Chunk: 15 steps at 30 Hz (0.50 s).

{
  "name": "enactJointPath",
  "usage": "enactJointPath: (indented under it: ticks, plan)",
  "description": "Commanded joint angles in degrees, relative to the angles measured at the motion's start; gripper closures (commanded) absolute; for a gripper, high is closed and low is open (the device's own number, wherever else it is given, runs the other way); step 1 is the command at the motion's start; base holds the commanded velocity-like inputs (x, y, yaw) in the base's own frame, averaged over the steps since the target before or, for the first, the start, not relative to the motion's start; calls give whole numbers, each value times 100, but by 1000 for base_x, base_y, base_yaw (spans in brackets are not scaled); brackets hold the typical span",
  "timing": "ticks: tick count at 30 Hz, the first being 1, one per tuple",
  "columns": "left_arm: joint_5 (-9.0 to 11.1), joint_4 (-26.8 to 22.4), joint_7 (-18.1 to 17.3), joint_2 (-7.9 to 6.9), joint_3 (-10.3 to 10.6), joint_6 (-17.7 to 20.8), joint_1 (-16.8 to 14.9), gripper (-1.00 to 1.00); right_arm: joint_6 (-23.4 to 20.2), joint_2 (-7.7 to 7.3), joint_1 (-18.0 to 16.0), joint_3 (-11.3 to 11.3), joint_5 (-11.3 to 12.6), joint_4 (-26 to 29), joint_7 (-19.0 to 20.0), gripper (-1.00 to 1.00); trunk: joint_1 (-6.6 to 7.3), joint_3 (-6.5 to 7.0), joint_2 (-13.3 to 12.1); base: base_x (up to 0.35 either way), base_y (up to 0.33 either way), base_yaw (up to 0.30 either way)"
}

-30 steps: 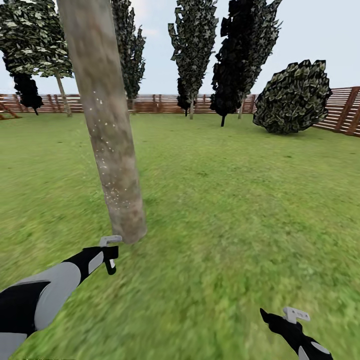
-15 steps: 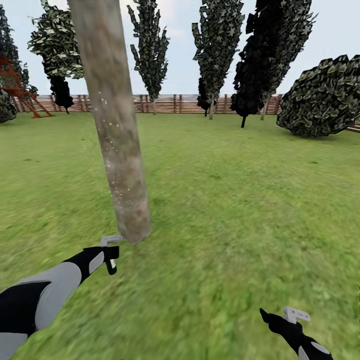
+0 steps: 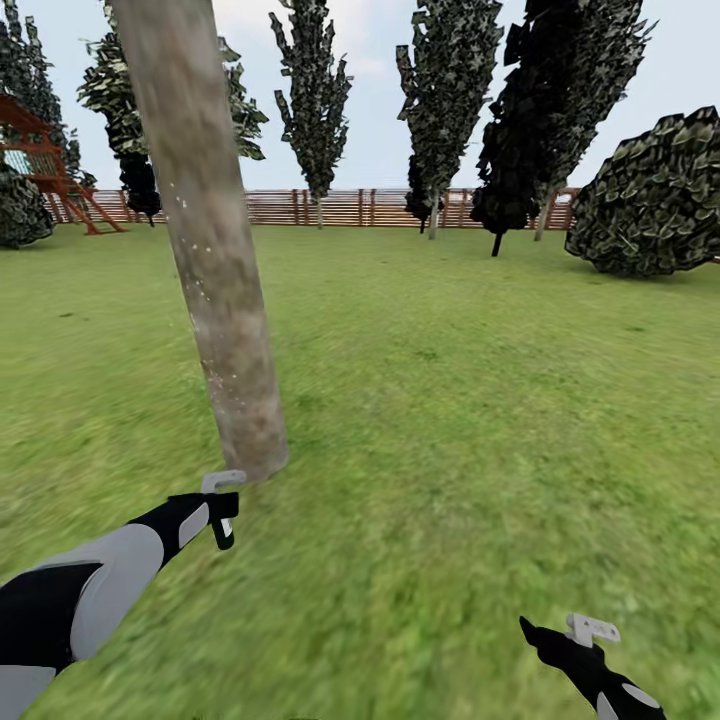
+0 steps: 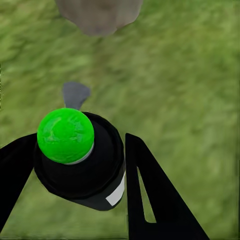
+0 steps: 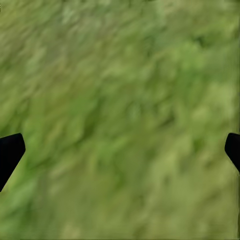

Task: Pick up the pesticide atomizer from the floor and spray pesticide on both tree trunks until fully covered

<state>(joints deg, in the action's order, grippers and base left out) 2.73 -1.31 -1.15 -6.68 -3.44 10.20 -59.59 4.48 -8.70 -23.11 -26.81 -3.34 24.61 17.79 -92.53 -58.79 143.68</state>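
Observation:
A thick grey-brown mottled tree trunk (image 3: 215, 280) rises from the grass just ahead of my left gripper (image 3: 222, 522), leaning slightly and flecked with pale specks. Its base (image 4: 97, 15) also shows in the left wrist view. My left gripper (image 4: 80, 140) is shut on the pesticide atomizer (image 4: 75, 165), a small black canister with a bright green round top and a grey nozzle pointing at the trunk. My right gripper (image 3: 535, 632) hangs low at the right over bare grass, and in its wrist view it (image 5: 120, 150) is open with nothing between its fingers.
Green lawn stretches ahead to a brown slatted fence (image 3: 340, 207). Dark narrow conifers (image 3: 450, 100) stand along it, with a round bush (image 3: 655, 195) at the right. A red wooden playset (image 3: 45, 165) stands at the far left.
The whole view has swung left, so the playset has come into sight and the bush has slid right. Both arms keep their places in the picture.

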Motion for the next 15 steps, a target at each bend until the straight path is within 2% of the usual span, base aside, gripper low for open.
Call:
enactJointPath:
  ticks: [1, 13, 15]
  plan:
    - [0, -1, 1, 0, 1, 0, 0, 100, 0, 0, 0, 0, 0, 0, -1, -100, 0, 0, 0, 0, -331, 247]
    - [9, 1, 1, -4, -8, 0, 0, 100, 0, 0, 0, 0, 0, -8, -3, -100, 0, 0, 0, 25, -331, 252]
    - [8, 0, 1, 22, -5, 0, 0, 100, 0, 0, -1, 0, 0, -9, -3, -100, 0, 0, 0, 53, -153, 248]
